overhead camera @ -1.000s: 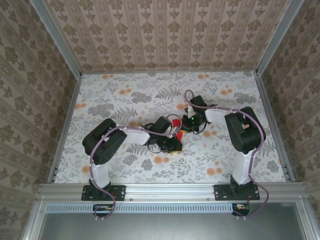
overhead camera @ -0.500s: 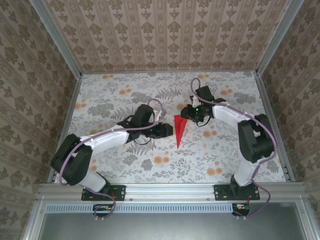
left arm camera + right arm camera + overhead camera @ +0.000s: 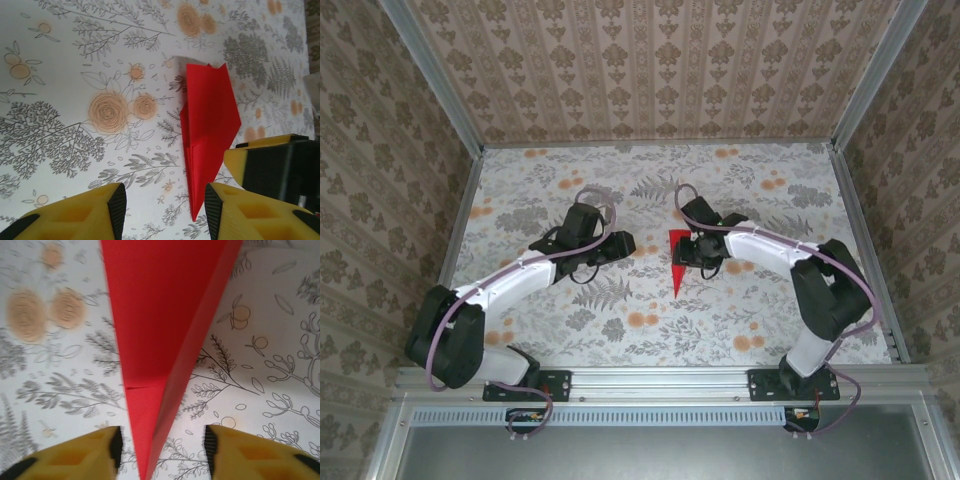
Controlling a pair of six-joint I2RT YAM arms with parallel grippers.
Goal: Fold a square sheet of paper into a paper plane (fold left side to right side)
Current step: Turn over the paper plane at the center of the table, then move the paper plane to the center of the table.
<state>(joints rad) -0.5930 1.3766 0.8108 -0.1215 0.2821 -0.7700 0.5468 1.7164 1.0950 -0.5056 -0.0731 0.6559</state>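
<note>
Drawn back leftward since half a second ago, the left gripper [image 3: 623,244] sits apart from the paper plane [image 3: 676,262], which lies mid-table with the right gripper [image 3: 692,250] at its wide end. The left wrist view shows parted, empty jaws and the dart flat on the tablecloth [image 3: 75,75]. The right wrist view adds the layered crease the overhead lacks, with its jaws apart and gripping nothing. Folding looks done, so the next move is likely the right gripper closing on the plane.

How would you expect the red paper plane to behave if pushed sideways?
Probably very light: the paper plane is a thin folded sheet, so it would likely slide easily. Its stacked folds may stiffen it, though the edges could crumple.
</note>
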